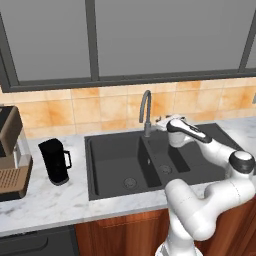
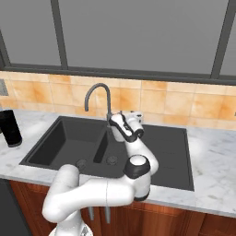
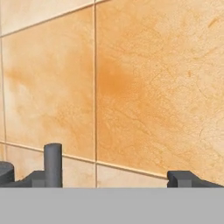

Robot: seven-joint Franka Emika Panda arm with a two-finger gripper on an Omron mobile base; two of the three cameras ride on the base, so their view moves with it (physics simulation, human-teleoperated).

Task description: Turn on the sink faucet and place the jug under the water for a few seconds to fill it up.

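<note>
Gripper (image 3: pixel 113 177): fingers spread wide, nothing held, just to the right of the faucet (image 1: pixel 145 111) base, facing the wall tiles (image 3: pixel 131 87). Your risk: pushing forward strikes the tiles and misses the lever. Jug (image 1: pixel 55 161): well off to your left, unfilled.

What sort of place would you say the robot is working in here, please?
Most likely a home kitchen, in simulation: a dark double sink with a gooseneck faucet is set into a white marble counter, backed by orange wall tiles, with a coffee machine and black jug standing nearby.
</note>
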